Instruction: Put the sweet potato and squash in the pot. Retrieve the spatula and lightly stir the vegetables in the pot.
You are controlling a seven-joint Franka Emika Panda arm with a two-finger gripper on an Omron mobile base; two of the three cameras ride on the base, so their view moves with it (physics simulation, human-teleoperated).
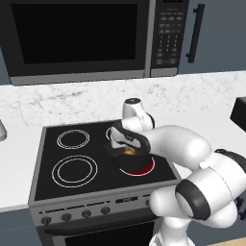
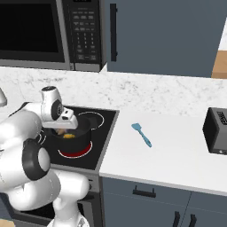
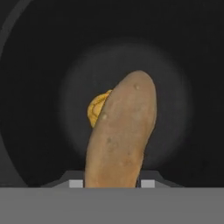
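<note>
Presently: tool (image 3: 111, 181) narrowly parted, clamped on the sweet potato (image 3: 120, 133), a tan oblong rising from between the fingertips, held over the mouth of the pot (image 2: 71, 131). Squash (image 3: 99, 107), orange-yellow lump, lying on the pot's floor behind the potato. Pot, black, on the stove's (image 1: 57, 187) front right burner (image 1: 144, 169), which glows red. Spatula (image 2: 142, 134), light blue, flat on the white counter (image 2: 177, 155) right of the stove, well apart from the pot. Toaster (image 2: 217, 131) at the counter's far right. Microwave (image 1: 77, 38) above; marble backsplash (image 2: 155, 93).
</note>
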